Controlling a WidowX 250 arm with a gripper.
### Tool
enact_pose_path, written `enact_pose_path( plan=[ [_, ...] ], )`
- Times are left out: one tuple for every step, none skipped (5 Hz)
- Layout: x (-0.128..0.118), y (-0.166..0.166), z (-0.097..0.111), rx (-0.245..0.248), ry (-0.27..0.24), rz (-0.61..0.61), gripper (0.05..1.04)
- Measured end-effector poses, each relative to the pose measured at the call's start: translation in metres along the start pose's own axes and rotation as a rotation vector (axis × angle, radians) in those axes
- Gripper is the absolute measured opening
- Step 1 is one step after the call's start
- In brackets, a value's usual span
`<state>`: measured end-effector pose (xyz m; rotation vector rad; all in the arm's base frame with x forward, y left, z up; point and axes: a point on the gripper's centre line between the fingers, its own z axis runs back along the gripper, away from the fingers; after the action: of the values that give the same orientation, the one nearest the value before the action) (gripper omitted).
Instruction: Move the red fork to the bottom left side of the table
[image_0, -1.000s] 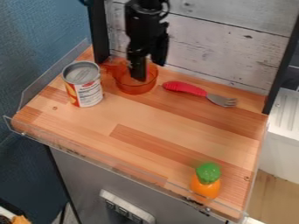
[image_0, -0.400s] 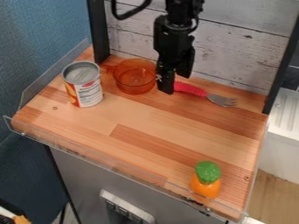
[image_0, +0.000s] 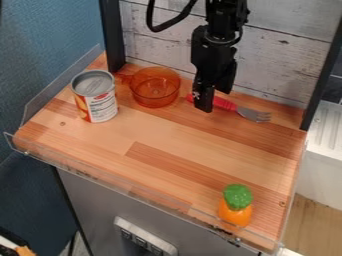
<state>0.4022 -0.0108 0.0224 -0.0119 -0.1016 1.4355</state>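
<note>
Fork status: red-handled fork (image_0: 225, 104) is at the back of the table (image_0: 147, 140), right of center in the view, tines pointing right. Not at bottom left. Gripper (image_0: 216, 102) hangs over the handle, jaws released, tips apart. Can't tell if it touches the fork.

Surface is butcher-block style wood, mixed light and reddish strips (one small dark knot near the left). Clear plastic guards (image_0: 100, 176) run along left and front edges. Opened-looking tin can (image_0: 100, 105) stands upright at back left, beside a transparent orange cup (image_0: 155, 95) with its handle toward the can. Orange toy with green top (image_0: 235, 212) sits near the front right corner.

Room: whitewashed plank panel (image_0: 280, 62) behind, black post (image_0: 112, 37) each side. Blue textured wall (image_0: 47, 37) at left, gray panel (image_0: 97, 200) below the front edge, white ribbed unit (image_0: 324, 160) at right above light wood floor (image_0: 307, 227).
</note>
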Motion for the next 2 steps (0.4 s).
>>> enact_pose_path(
  plan=[
    [-0.0042, -0.0016, -0.0107, 0.004, -0.018, -0.004, 1.001],
    [-0.0068, -0.0046, -0.0191, 0.019, -0.026, -0.002, 0.948]
  ],
)
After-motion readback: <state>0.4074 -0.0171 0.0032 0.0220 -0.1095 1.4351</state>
